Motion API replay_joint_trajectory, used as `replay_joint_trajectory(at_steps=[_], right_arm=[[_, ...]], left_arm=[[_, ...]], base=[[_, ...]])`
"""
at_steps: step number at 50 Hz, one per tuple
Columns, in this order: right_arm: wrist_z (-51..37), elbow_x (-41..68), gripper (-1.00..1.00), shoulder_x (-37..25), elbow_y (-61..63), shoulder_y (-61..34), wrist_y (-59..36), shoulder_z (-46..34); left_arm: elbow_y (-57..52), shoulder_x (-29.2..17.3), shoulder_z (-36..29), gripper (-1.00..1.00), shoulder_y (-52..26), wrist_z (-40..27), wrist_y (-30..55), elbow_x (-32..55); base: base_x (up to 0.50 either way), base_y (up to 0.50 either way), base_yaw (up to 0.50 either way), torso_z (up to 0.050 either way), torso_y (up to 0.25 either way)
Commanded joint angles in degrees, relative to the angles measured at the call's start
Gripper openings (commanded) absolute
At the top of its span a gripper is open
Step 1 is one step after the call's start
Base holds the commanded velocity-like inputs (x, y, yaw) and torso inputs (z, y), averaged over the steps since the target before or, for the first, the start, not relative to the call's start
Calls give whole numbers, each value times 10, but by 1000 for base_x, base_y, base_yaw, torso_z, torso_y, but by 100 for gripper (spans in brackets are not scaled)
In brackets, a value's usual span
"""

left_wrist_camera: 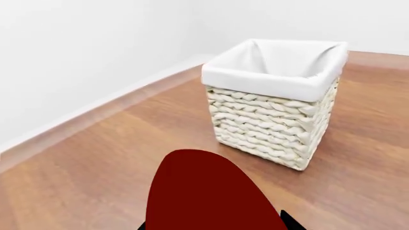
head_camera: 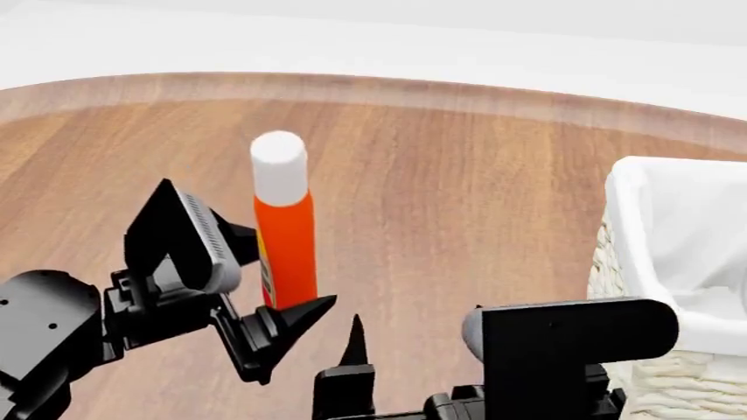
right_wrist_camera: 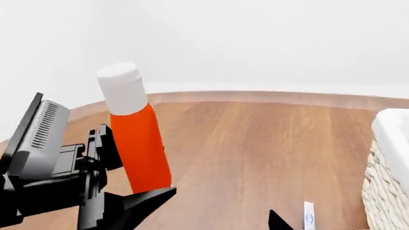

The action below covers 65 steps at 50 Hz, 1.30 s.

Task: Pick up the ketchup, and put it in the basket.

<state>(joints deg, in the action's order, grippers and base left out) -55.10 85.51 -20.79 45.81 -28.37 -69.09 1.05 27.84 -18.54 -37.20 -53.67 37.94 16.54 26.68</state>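
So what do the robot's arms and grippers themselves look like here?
Both are matte black and blocky. The left gripper has a grey ribbed pad on one finger and pointed black fingertips. The right gripper shows a pointed black tip beside a rounded grey-edged housing. No cables visible.

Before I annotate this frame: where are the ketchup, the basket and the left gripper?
ketchup (head_camera: 286, 245), head view, orange body.
basket (left_wrist_camera: 275, 127), left wrist view, woven front wall.
left gripper (head_camera: 251, 302), head view, between its fingertips.

Orange-red ketchup (head_camera: 287, 254) with its white cap, cream woven basket (left_wrist_camera: 271, 127) lined in white cloth, black left tool (head_camera: 240, 293), brown wood-grain table (head_camera: 467, 192).
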Motion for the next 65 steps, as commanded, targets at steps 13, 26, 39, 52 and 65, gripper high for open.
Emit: replay_joint_trajectory(at_steps=[13,26,39,52,65], right_arm=[[-160,290,100,2,-101,-198,23,-66],[-89,224,100,40,-153,-211,27,-59],[-41,167,100,64,-191,-215,30,-72],[13,77,100,57,-223,-233,12,-106],[94,-25,100,44,-242,-252,-1,-165]], left_arm=[[-23,-7,-7,-100,3,16,17,21],[-62,-22,-14,-100,15,23,38,33],[-68,-27,-17,-100,18,22,38,31],[-72,-30,-22,-100,20,24,37,30],[-66,-33,-31,-100,25,29,25,21]], base=[[0,0,0,0,1],[0,0,0,0,0],[0,0,0,0,1],[0,0,0,0,0],[0,0,0,0,1]])
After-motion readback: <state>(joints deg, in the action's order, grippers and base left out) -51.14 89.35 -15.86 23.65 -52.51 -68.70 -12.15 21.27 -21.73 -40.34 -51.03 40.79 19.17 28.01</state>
